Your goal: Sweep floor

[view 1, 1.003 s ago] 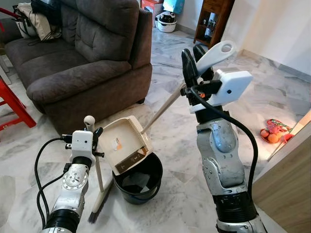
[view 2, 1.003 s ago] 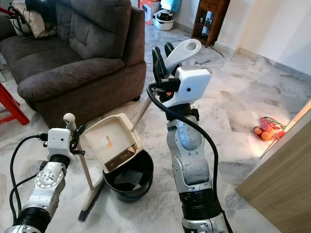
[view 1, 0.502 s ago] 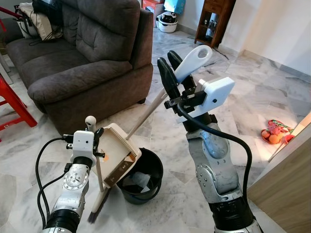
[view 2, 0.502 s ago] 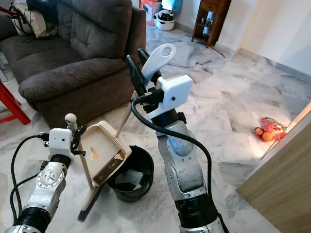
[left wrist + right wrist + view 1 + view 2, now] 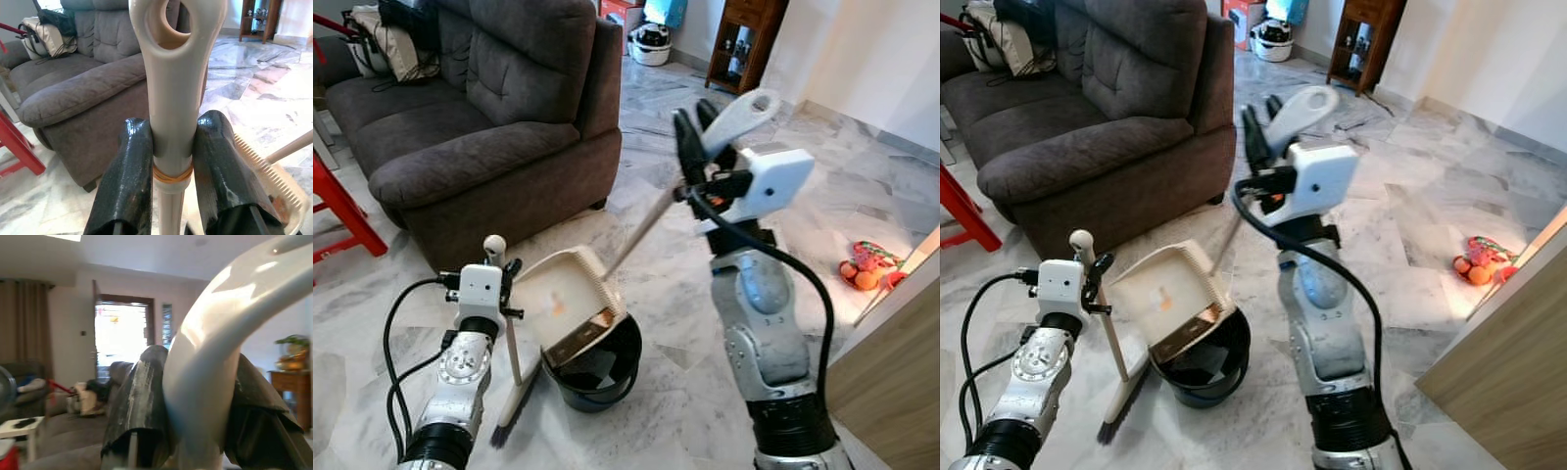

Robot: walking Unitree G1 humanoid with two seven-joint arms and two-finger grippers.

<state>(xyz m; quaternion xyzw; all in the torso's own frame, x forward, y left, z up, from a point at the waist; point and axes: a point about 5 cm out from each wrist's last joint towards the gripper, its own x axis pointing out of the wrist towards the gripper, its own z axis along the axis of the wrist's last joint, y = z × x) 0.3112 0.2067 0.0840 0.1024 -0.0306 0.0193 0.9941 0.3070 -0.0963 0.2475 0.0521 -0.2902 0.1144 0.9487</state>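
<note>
Both grippers grip: dustpan [image 5: 570, 302] over bucket [image 5: 603, 370], broom [image 5: 512, 377] upright.

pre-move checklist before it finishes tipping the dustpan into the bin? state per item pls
1. Right gripper clamped on the dustpan handle: ok, fingers on both sides.
2. Left gripper clamped on the broom: ok, broom upright, bristles on the floor.
3. Dustpan over the black bucket: ok, its lower edge sits above the opening.
4. Pan tilted enough to empty: cannot tell, an orange speck shows on its face.
5. Broom clear of the pan: cannot tell, they stand very close in the head views.
6. Bucket upright beside the sofa: ok.
</note>
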